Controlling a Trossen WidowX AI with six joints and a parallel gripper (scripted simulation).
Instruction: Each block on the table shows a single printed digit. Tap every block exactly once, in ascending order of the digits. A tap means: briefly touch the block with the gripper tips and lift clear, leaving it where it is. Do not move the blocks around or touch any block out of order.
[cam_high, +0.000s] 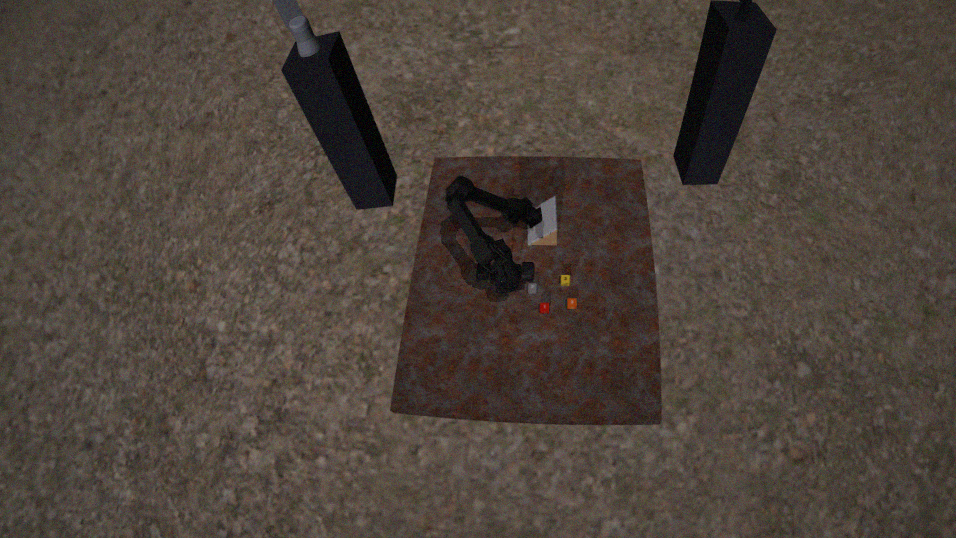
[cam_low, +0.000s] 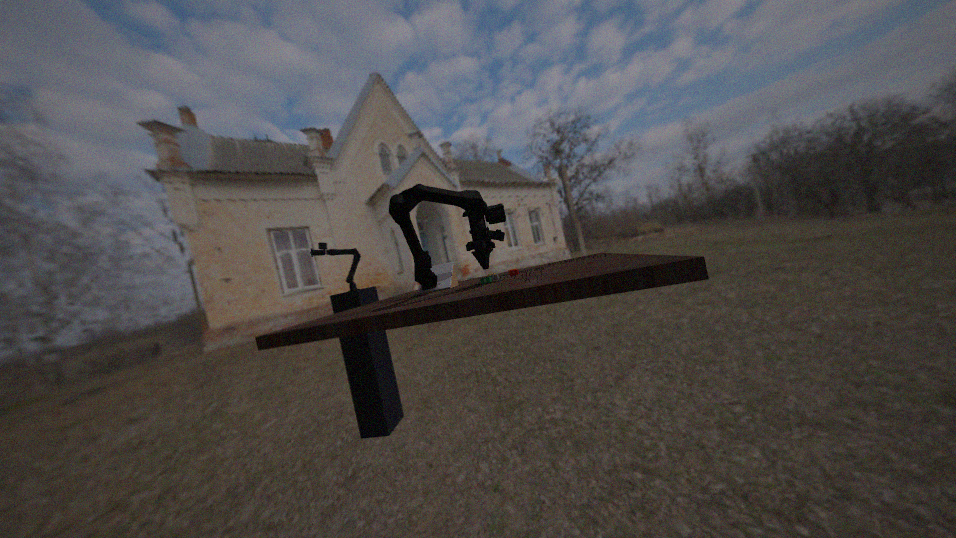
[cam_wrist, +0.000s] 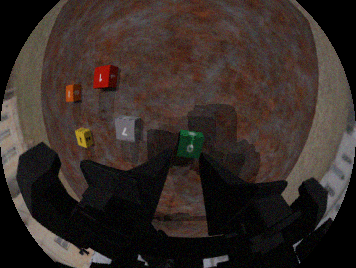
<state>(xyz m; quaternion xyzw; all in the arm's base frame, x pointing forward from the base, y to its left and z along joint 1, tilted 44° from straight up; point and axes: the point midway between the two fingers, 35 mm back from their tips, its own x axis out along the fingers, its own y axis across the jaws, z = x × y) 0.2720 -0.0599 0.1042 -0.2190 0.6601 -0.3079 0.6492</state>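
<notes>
My gripper (cam_low: 486, 266) (cam_wrist: 186, 154) points down with its fingers partly closed and a gap between the tips. In the exterior view the tips are a little above the green block (cam_low: 486, 280) (cam_wrist: 190, 144), which shows between them in the wrist view; its digit is unclear. The arm hides it in the top view. To the left in the wrist view are a grey block (cam_wrist: 128, 128) (cam_high: 532, 288) reading 7, a red block (cam_wrist: 105, 77) (cam_high: 544, 307) (cam_low: 513, 272) reading 1, an orange block (cam_wrist: 73, 93) (cam_high: 571, 303) and a yellow block (cam_wrist: 84, 137) (cam_high: 565, 280), both with unreadable digits.
The blocks are on a rust-coloured table (cam_high: 528, 381) (cam_low: 568, 284). A white-faced wedge (cam_high: 547, 219) (cam_low: 442, 275) stands beside the arm's base. Two dark pillars, left (cam_high: 337, 127) and right (cam_high: 718, 100), stand beyond the table's back edge.
</notes>
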